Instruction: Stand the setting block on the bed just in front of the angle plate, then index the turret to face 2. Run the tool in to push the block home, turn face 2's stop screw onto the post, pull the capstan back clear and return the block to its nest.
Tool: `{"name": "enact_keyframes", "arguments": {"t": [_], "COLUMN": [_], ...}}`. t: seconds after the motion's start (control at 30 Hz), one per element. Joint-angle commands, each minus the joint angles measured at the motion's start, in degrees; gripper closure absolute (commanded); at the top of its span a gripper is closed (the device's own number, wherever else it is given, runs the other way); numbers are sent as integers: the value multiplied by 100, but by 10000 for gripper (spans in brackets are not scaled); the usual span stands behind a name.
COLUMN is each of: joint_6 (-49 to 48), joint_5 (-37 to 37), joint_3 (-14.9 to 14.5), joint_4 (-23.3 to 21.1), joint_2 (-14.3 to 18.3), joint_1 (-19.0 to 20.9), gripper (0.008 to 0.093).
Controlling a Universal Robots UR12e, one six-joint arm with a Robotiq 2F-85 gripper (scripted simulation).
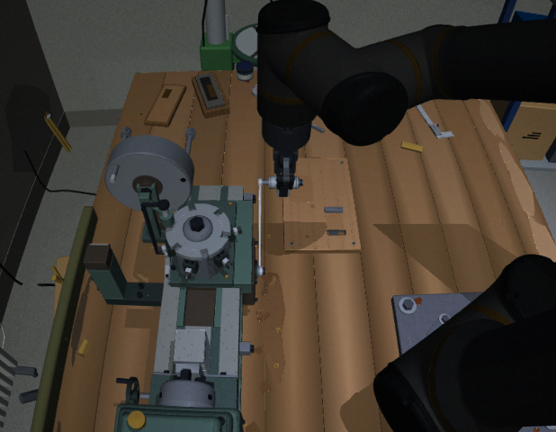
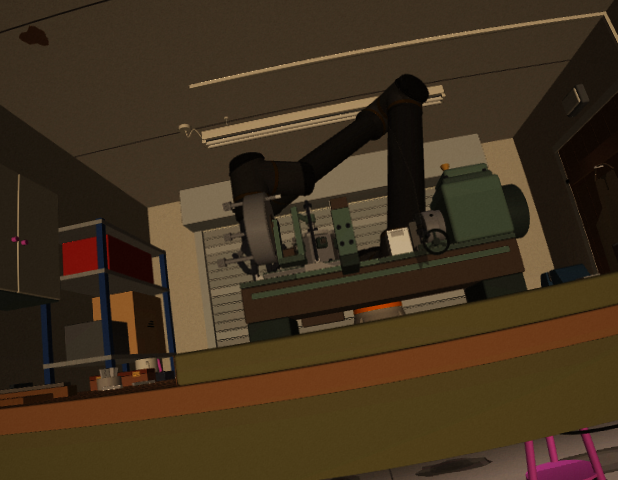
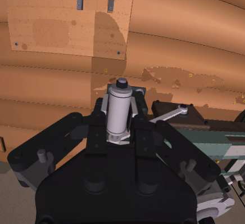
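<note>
The capstan handle (image 3: pixel 119 109) is a pale cylinder with a dark end cap, sticking out sideways from the top of the long capstan lever (image 1: pixel 259 228) beside the turret slide. The hexagonal turret (image 1: pixel 198 231) sits on the green slide, with stop screws sticking out of the grey disc (image 1: pixel 147 169) left of the bed's far end. The white setting block (image 1: pixel 191 345) stands on the bed in front of the angle plate (image 1: pixel 188 393). The wooden nest board (image 1: pixel 321 207) lies on the bench under the gripper. My gripper (image 1: pixel 285 182) is closed around the capstan handle.
Behind the lathe lie two wooden trays (image 1: pixel 165 104) and a green stand (image 1: pixel 217 51) at the bench's far edge. A green bracket (image 1: pixel 114 278) stands left of the bed. The arm's base plate (image 1: pixel 425 314) is on the right, and small tools lie on the far bench.
</note>
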Motion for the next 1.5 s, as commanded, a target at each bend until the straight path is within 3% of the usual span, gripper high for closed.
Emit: {"name": "enact_keyframes", "arguments": {"t": [0.0,1.47], "joint_6": [-2,-99], "joint_5": [0,0], "joint_3": [-2,92], "joint_4": [-16,-443], "joint_2": [9,342], "joint_1": [-4,-100], "gripper": [934,934]}}
